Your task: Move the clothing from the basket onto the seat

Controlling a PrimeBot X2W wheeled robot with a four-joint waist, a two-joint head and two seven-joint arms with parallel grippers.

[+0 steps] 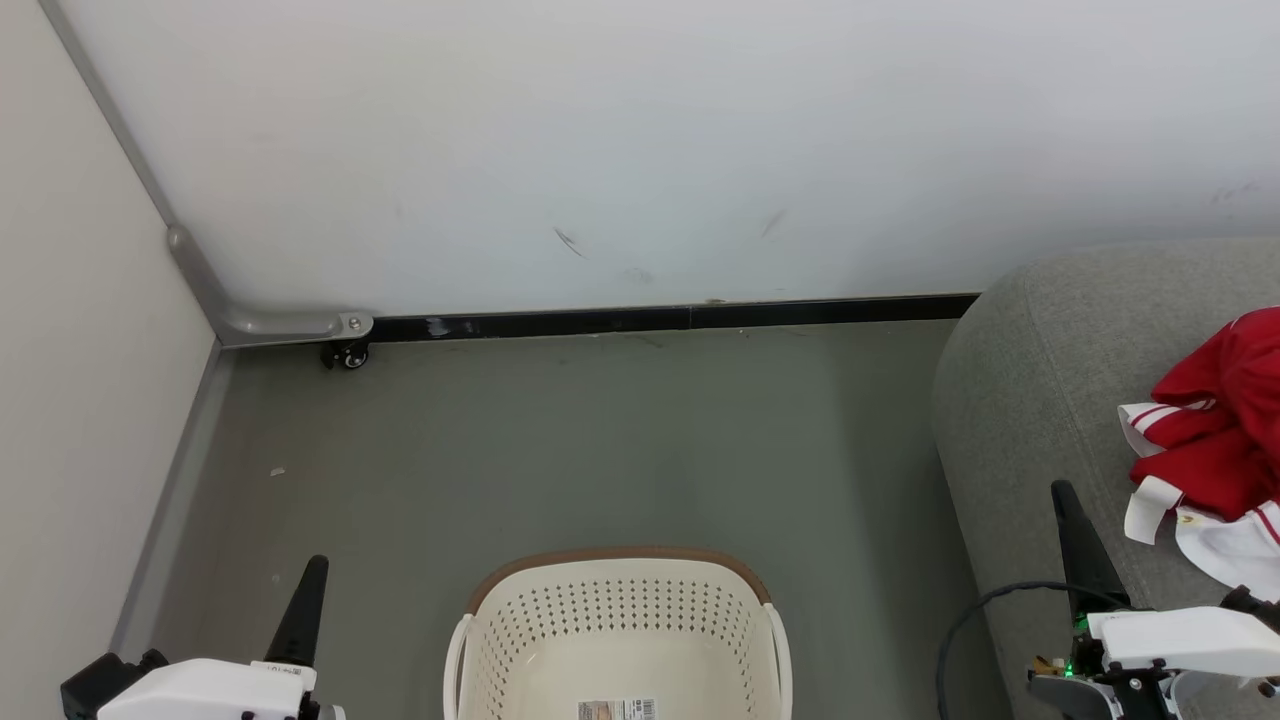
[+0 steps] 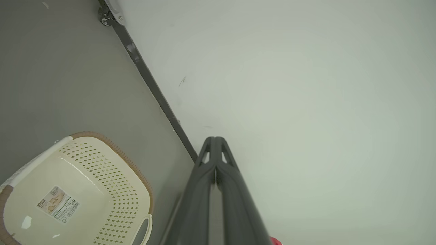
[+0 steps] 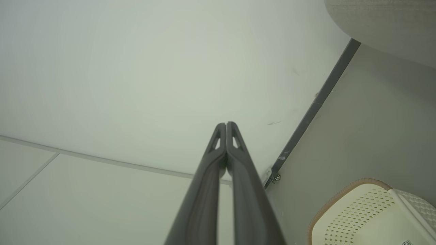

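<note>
Jaws together, aimed at wall (image 1: pixel 700 150), flanking basket (image 1: pixel 620 610)

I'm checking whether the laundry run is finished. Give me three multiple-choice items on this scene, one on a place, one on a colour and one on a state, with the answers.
1. Where does the red jersey clothing lie?
A. in a drawer
B. on the grey sofa
C. on a shelf

2. What colour is the rim band of the laundry basket?
A. blue
B. black
C. brown

3. How do the left gripper and the right gripper stand?
A. both shut, holding nothing
B. both wide open
C. each shut on a towel

Answers:
1 B: the head view shows it heaped on the sofa at the right.
2 C: a brown band edges the cream basket.
3 A: each wrist view shows that gripper closed tip to tip with nothing between.
</note>
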